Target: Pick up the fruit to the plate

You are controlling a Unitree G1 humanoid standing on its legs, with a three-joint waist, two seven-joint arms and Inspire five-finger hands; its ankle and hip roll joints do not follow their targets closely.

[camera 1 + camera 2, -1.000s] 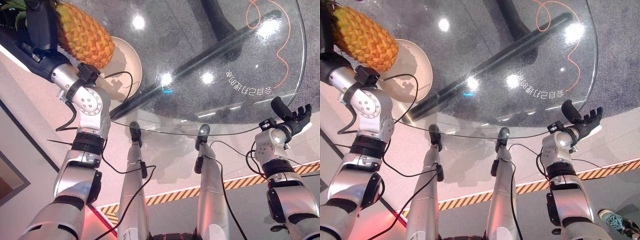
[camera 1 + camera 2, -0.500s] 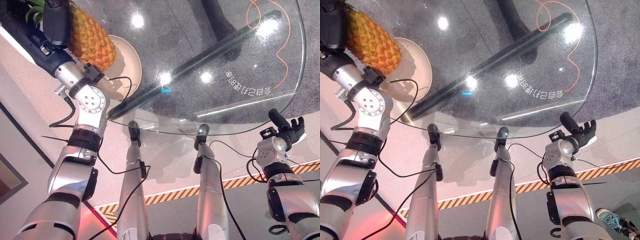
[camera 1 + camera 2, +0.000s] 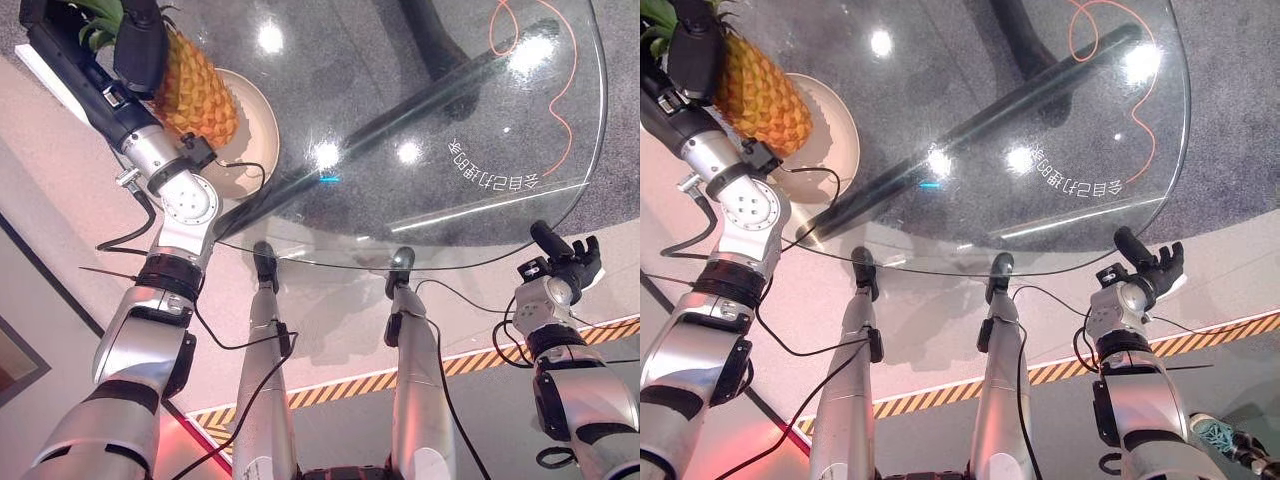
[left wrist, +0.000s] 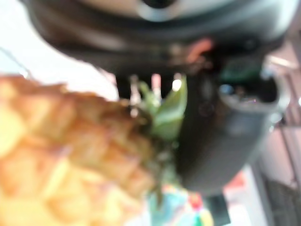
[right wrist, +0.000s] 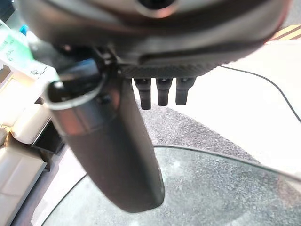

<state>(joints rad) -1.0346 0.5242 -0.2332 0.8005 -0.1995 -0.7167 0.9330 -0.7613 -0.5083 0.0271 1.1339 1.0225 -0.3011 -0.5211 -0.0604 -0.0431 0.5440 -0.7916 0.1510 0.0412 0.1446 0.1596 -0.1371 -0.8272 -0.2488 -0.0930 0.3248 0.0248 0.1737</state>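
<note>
- Left hand (image 3: 140, 45) curled round pineapple (image 3: 200, 90) near its leafy top, holding it tilted above the plate (image 3: 255, 115) on the glass table (image 3: 420, 80).
- Right hand (image 3: 565, 258) idle by table's near edge, fingers relaxed, nothing held.

We see an orange-yellow pineapple (image 3: 195, 85) with a diamond-scaled rind and a green leafy crown, against a cream round plate (image 3: 258, 120). The dark left hand (image 3: 140, 45) around it is black, on a silver-grey arm. The round clear glass table (image 3: 480, 235) shows speckled dark grey carpet (image 3: 1230, 130) beneath, crossed by a thin orange printed line. The dark right hand (image 3: 1150, 265) is black. A yellow-and-black striped tape line (image 3: 340, 390) runs over the pale floor.
</note>
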